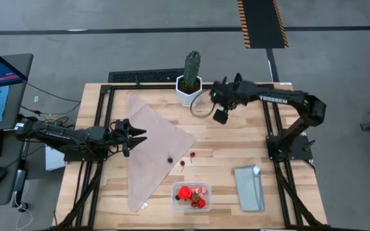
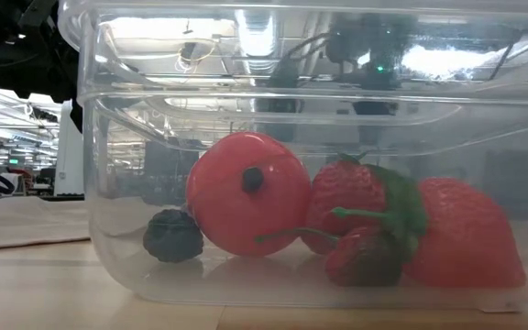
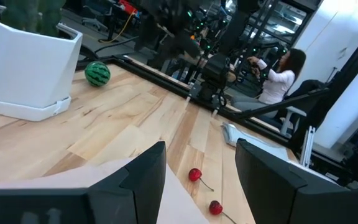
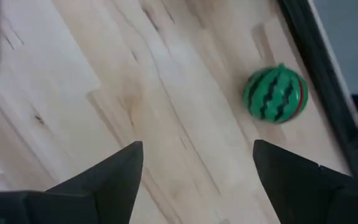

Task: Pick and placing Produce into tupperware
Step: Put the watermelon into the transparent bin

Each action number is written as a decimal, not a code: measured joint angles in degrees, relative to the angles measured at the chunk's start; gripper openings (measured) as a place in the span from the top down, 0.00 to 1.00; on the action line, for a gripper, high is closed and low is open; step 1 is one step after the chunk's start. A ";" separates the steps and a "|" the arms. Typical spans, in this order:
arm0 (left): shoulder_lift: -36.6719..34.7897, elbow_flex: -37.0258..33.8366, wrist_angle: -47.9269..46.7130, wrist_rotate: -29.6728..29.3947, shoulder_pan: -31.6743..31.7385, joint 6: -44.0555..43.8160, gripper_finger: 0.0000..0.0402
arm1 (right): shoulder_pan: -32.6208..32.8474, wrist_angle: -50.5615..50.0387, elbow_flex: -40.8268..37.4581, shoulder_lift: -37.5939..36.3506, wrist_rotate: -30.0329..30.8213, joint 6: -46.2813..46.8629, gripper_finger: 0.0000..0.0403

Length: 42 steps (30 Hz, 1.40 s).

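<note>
The clear tupperware (image 1: 192, 196) stands near the table's front edge and holds strawberries (image 2: 461, 234), a round red fruit (image 2: 246, 192) and a dark berry (image 2: 174, 236). Loose cherries (image 1: 182, 163) lie on the wood and on the cloth's corner just beyond it. A small green striped ball (image 4: 275, 94) rests on the wood by the far edge, next to the white pot. My right gripper (image 4: 197, 171) hangs open above the table close to that ball, pointing steeply down, with nothing between its fingers. My left gripper (image 3: 201, 180) is held level at the table's left and is open and empty.
A cactus in a white pot (image 1: 190, 82) stands at the far edge, beside my right gripper. A beige cloth (image 1: 153, 147) covers the left middle of the table. A grey-blue folded cloth lies at the front right. A person (image 3: 278, 71) sits beyond the table.
</note>
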 joint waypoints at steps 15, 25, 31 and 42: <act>0.00 0.00 -0.26 0.07 0.00 0.00 0.55 | -21.93 2.37 0.11 -2.13 -32.07 -8.26 0.17; 0.00 -0.01 -0.26 -1.22 0.00 0.33 0.55 | -17.19 2.67 -0.11 -2.08 -29.54 -10.79 0.18; 0.00 0.00 -0.53 -1.20 0.00 0.24 0.55 | -13.23 2.91 -0.11 -2.06 -27.47 -10.85 0.18; 0.00 -0.01 -0.57 -1.18 0.00 0.22 0.55 | -7.70 3.58 -0.15 -1.95 -22.99 -8.07 0.19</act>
